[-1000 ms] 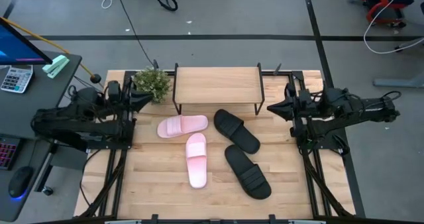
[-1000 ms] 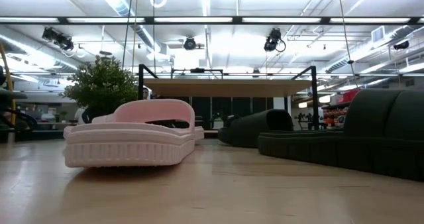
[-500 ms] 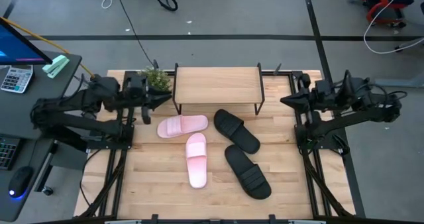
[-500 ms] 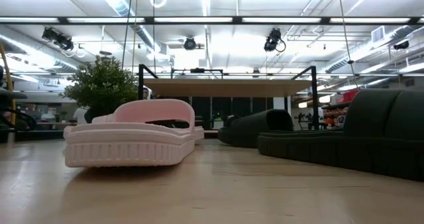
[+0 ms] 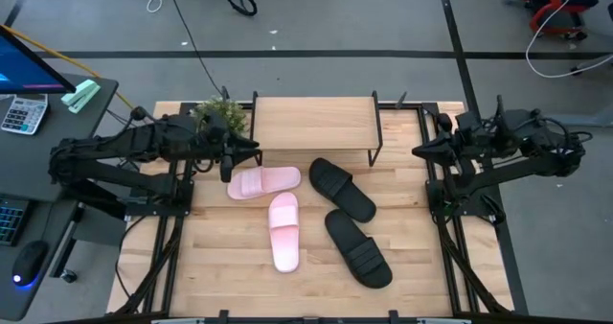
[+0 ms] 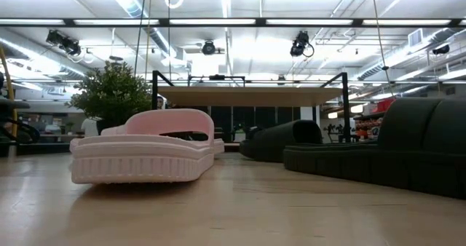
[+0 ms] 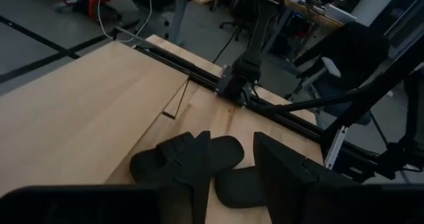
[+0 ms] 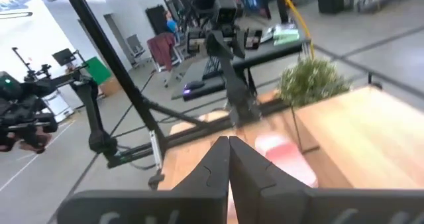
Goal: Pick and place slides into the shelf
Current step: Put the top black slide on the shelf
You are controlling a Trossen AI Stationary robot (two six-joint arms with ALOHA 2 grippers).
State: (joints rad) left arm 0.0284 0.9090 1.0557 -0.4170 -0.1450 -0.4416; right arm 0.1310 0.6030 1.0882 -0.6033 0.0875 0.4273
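The left gripper (image 5: 251, 154), jaws spread, hovers above the pink slide (image 5: 263, 182) lying at 7 to 8 o'clock of the shelf (image 5: 313, 123). Descending off-centre, it could clip the shelf leg or nudge the slide away. The right gripper (image 5: 418, 151) waits pressed together.

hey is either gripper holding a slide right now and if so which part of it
Nothing is held. The left gripper is open in the air above the toe end of a pink slide; the right gripper is shut and empty at the table's right edge.

Grey floor (image 5: 383, 27), side desk (image 5: 57, 104), ceiling strip lights (image 6: 306, 22).
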